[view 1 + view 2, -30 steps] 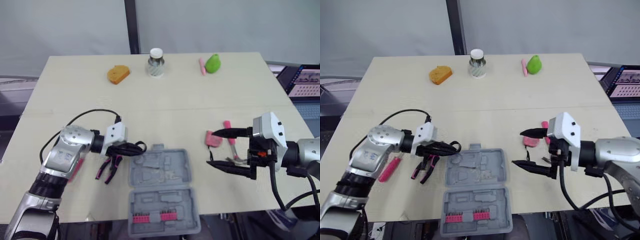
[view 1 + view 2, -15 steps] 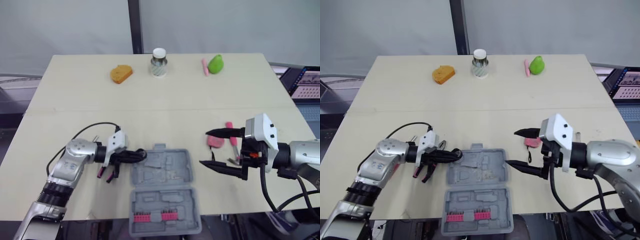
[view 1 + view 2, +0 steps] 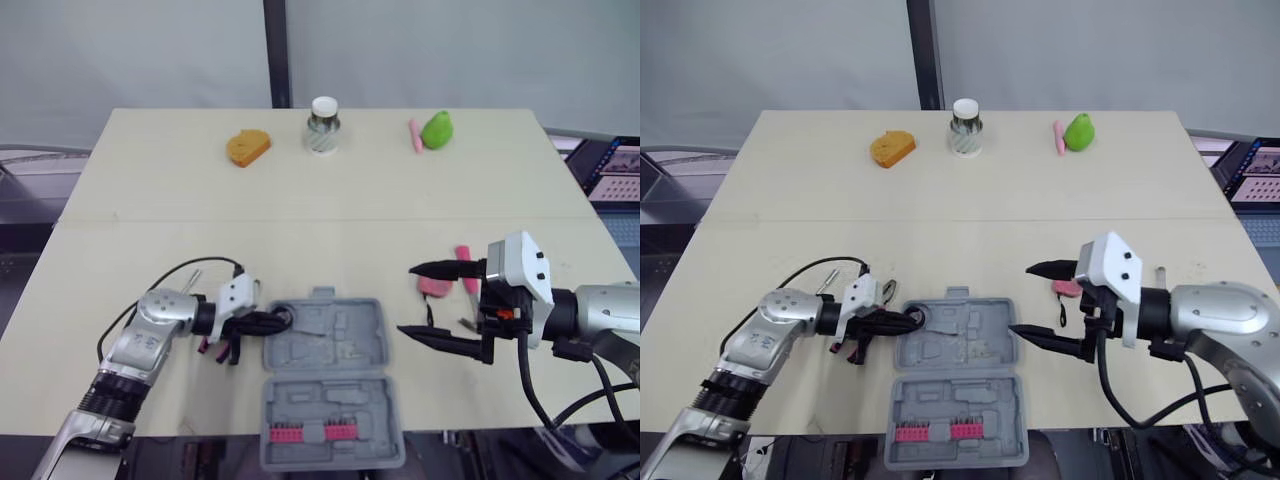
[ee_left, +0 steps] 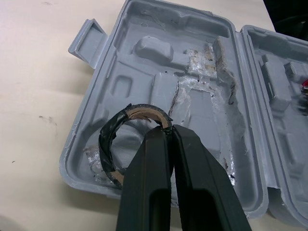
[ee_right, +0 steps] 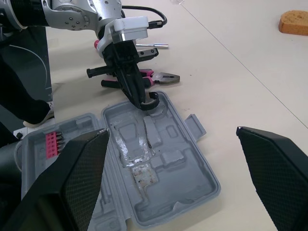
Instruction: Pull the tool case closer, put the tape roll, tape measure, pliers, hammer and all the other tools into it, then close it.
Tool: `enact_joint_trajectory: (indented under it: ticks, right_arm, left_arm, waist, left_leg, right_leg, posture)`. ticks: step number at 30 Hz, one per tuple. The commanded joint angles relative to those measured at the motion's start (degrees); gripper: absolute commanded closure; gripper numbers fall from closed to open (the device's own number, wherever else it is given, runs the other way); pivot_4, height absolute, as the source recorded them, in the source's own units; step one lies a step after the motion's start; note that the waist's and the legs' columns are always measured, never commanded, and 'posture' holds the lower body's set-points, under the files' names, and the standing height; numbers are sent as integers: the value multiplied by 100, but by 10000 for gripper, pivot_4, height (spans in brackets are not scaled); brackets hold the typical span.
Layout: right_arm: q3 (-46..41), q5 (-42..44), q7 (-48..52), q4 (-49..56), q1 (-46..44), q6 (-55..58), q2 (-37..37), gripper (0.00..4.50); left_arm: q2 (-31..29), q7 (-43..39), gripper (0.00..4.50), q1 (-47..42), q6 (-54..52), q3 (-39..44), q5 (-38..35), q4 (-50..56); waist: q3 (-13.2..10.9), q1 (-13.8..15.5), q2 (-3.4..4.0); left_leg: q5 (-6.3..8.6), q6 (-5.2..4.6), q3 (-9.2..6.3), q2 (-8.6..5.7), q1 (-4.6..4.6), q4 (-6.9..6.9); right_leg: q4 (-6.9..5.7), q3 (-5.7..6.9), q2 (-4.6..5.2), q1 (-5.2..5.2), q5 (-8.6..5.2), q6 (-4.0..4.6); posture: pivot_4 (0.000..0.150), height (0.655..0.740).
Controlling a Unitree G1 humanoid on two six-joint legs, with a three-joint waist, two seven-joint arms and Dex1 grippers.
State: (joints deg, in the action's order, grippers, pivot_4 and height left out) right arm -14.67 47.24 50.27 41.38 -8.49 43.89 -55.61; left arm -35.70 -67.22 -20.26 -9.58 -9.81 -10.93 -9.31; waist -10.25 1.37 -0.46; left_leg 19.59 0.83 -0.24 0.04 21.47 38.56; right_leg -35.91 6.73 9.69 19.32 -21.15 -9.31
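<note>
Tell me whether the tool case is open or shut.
Open: the tool case lies spread flat, both moulded halves facing up, pink bits showing in the near half; left claw holds the tape roll over it.

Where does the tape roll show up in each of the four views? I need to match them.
Left eye view: tape roll in the left gripper, over the open tool case's left edge.
Right eye view: same spot.
Left wrist view: pinched between the black fingers, above the tray's corner.
Right wrist view: at the left gripper's tips, over the tray's corner.
Shared landmark: the grey tool case.
</note>
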Motion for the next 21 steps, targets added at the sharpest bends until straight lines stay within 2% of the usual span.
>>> enact_joint_trajectory:
  ticks: [1, 21]
  right_arm:
    - [-68, 50, -80, 190, 24, -69, -12, 0]
    - [-81, 68, -210, 266, 151, -104, 74, 0]
  left_arm:
    - [6, 35, 44743, -16, 83, -36, 95, -77]
    - [131, -17, 44743, -248, 123, -200, 238, -260]
  waist:
    - [0, 0, 0]
    - [0, 6, 0]
  left_leg:
    - [0, 0, 0, 0, 0, 0]
    - [1, -1, -3, -1, 0, 9]
  right_leg:
    - [0, 0, 0, -1, 0, 0]
    - [0, 1, 0, -8, 0, 0]
  posture:
    - [1500, 7400]
    - [1500, 7400]
